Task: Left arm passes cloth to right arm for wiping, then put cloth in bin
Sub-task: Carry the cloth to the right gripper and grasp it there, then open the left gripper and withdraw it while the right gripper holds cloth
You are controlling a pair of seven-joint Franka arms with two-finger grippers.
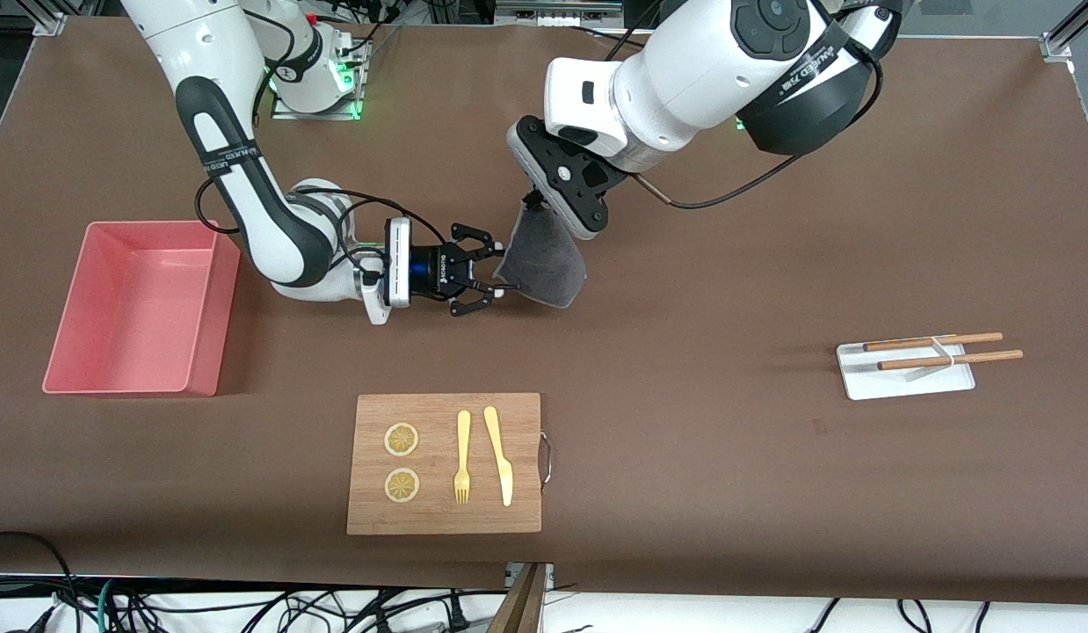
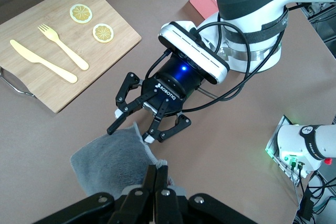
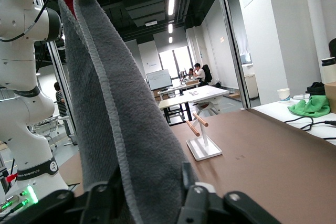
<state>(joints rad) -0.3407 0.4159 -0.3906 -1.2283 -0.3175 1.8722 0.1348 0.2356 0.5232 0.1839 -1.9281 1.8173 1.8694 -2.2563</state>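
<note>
The left arm's gripper (image 1: pixel 535 202) is shut on the top corner of the dark-grey cloth (image 1: pixel 544 259), which hangs over the middle of the table. In the left wrist view its fingers (image 2: pixel 160 174) pinch the cloth (image 2: pixel 113 158). The right arm's gripper (image 1: pixel 489 271) lies level and is open, its fingers on either side of the cloth's lower edge; it also shows in the left wrist view (image 2: pixel 137 125). In the right wrist view the cloth (image 3: pixel 121 119) hangs between the spread fingers (image 3: pixel 186 182), magenta at its top. The pink bin (image 1: pixel 206 343) stands at the right arm's end of the table.
A wooden board (image 1: pixel 526 466) with two lemon slices, a fork and a knife lies nearer to the front camera than the grippers. A small white stand (image 1: pixel 860 382) with two wooden pegs sits toward the left arm's end of the table.
</note>
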